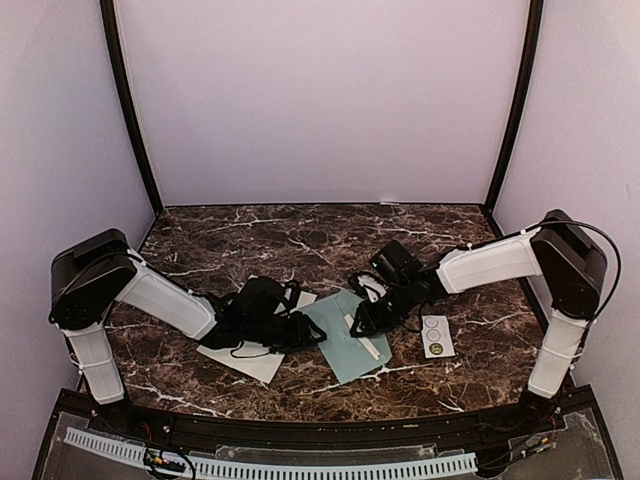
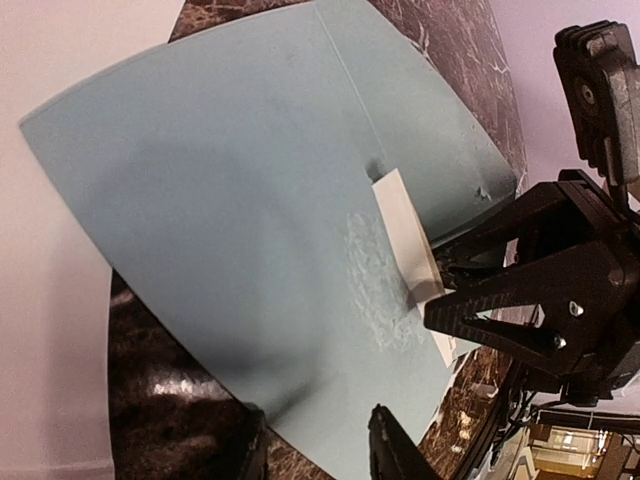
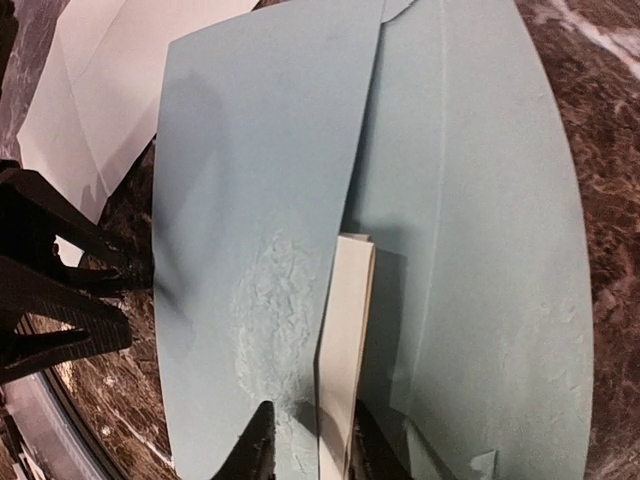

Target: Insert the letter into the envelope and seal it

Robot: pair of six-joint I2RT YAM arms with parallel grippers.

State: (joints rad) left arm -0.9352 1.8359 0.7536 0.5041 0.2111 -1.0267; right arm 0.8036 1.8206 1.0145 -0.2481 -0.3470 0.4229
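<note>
The pale blue-green envelope [image 1: 340, 345] [image 2: 230, 200] [image 3: 480, 250] lies at the table's middle, its flap [image 3: 260, 150] open to the right. An off-white creased paper [image 1: 250, 358] [image 3: 110, 90] lies flat to its left, partly under my left arm. The narrow folded cream letter sticks out of the envelope's open mouth. My right gripper [image 1: 362, 322] [image 3: 312, 450] straddles that letter and the mouth's edge, jaws slightly apart. My left gripper [image 1: 300, 328] [image 2: 320, 455] stands open at the envelope's left edge, the paper's edge lying across its gap.
A small white strip with three circles [image 1: 437, 335] lies right of the envelope. The table is dark marble [image 1: 300, 240], walled at the back and sides. The two grippers face each other closely across the envelope.
</note>
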